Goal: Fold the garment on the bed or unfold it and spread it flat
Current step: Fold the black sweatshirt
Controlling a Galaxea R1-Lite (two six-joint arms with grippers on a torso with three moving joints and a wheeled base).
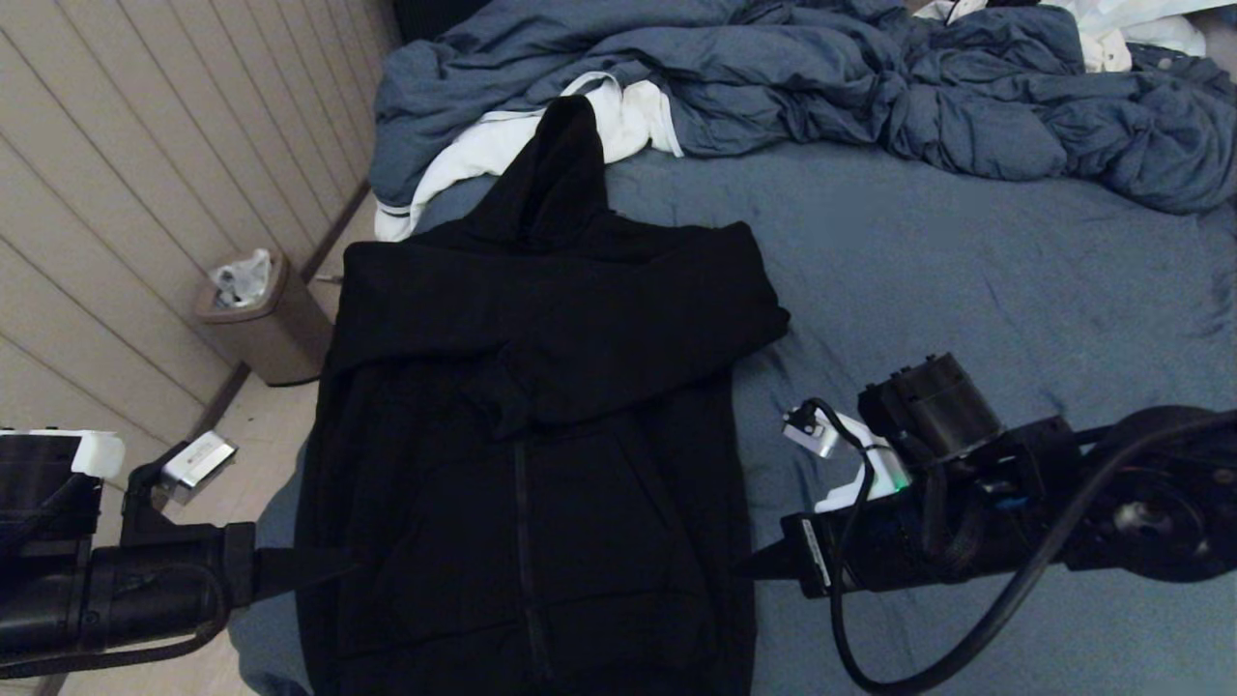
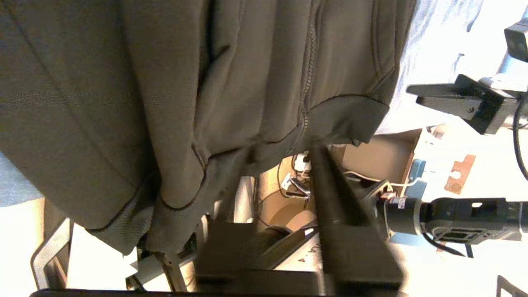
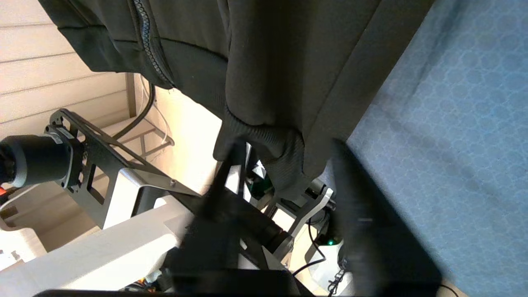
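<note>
Nearest you, both grippers sit at the bottom hem of the black zip-up hooded sweatshirt (image 1: 527,406): your left gripper (image 1: 333,570) on the hem's left side, your right gripper (image 1: 759,565) at its right edge. In the wrist views each gripper's fingers stand apart, with ribbed hem fabric hanging between or just ahead of them and neither one clamped on it, so both read as partly open. The sweatshirt lies zipper-up on the slate-blue sheeted bed (image 1: 966,280), sleeves folded across the chest, hem spilling over the near edge. Past the hood there's a white cloth (image 1: 628,121), then the rumpled blue-grey duvet (image 1: 870,87). A small tan trash bin (image 1: 266,324) stands on the floor by the wall, left.
</note>
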